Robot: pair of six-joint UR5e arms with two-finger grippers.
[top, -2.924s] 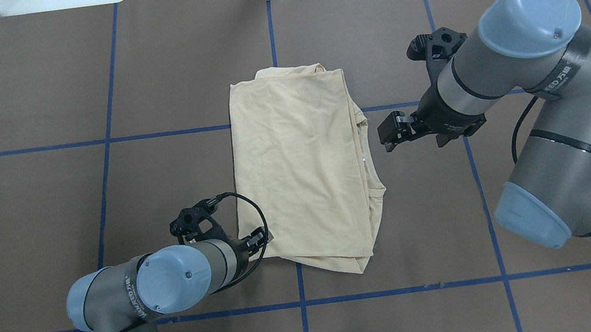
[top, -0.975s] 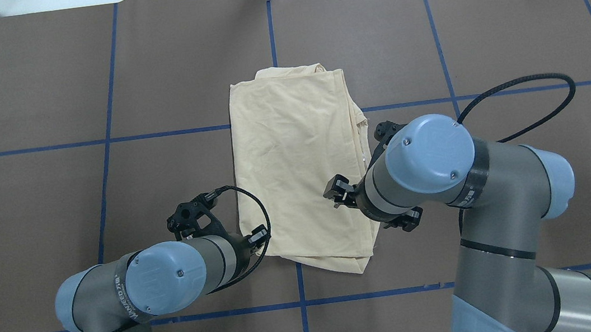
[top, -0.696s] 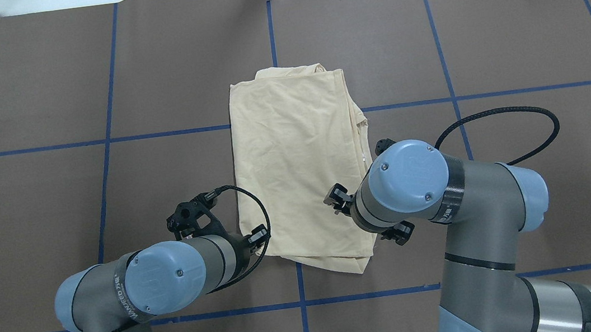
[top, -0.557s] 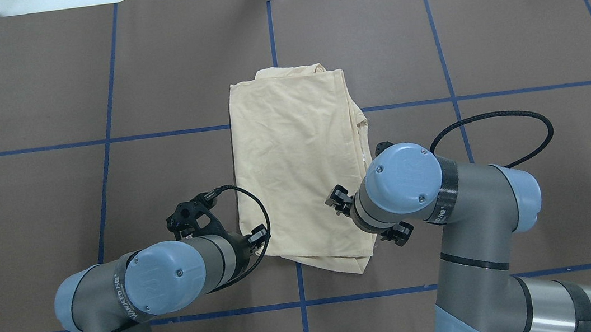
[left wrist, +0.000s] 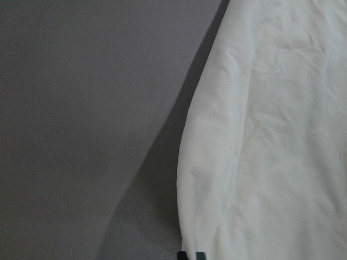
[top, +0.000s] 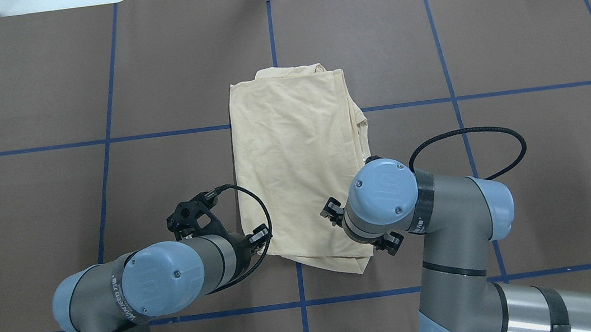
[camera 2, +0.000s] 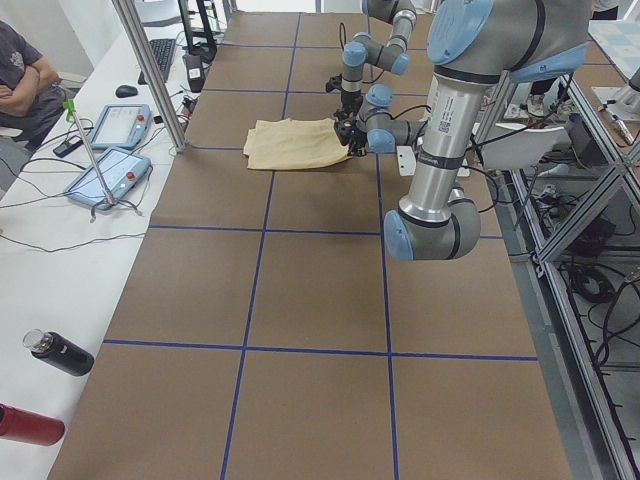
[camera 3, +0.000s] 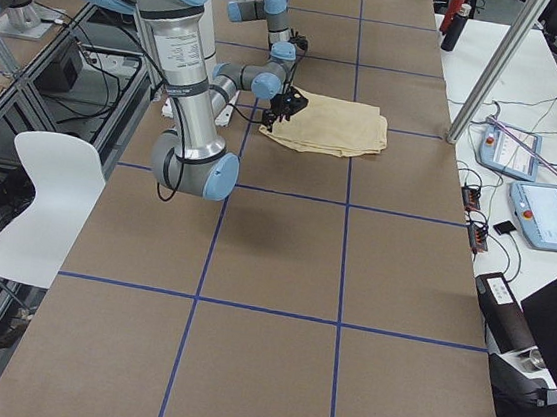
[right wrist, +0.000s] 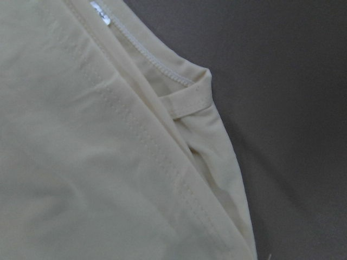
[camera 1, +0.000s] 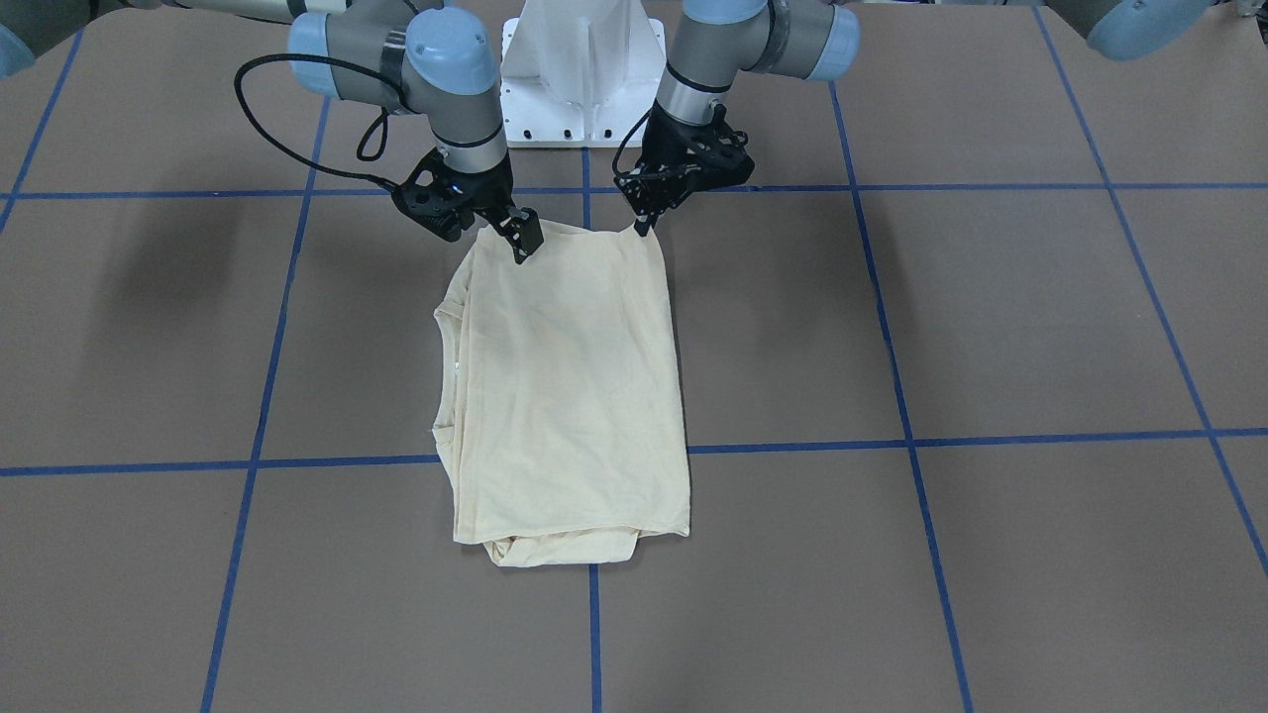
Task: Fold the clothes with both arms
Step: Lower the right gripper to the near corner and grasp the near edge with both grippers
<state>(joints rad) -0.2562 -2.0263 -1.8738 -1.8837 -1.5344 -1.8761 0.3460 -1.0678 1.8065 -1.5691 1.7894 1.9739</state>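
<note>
The cream-yellow T-shirt (top: 295, 160) lies folded in a long rectangle mid-table, print hidden; it also shows in the front view (camera 1: 565, 396). My left gripper (top: 260, 237) is at its near left corner, fingers together on the fabric edge, as the front view (camera 1: 640, 226) shows. The left wrist view shows that shirt edge (left wrist: 271, 135). My right gripper (camera 1: 523, 243) hangs over the near right part by the collar, jaws apart, mostly hidden under its wrist (top: 381, 195) from overhead. The right wrist view shows the collar seam (right wrist: 179, 100) and white label (right wrist: 100, 13).
Blue tape lines (top: 269, 34) grid the brown table. The white pedestal base (camera 1: 584, 69) stands at the robot's edge. Control panels (camera 2: 110, 150) and bottles (camera 2: 60, 352) sit on the side bench, a person (camera 2: 20, 70) beside it. A white chair (camera 3: 39, 191) stands off-table.
My right arm has swung in from the far right and come down over the shirt's near right edge by the collar. My left arm has barely moved. The shirt lies as before.
</note>
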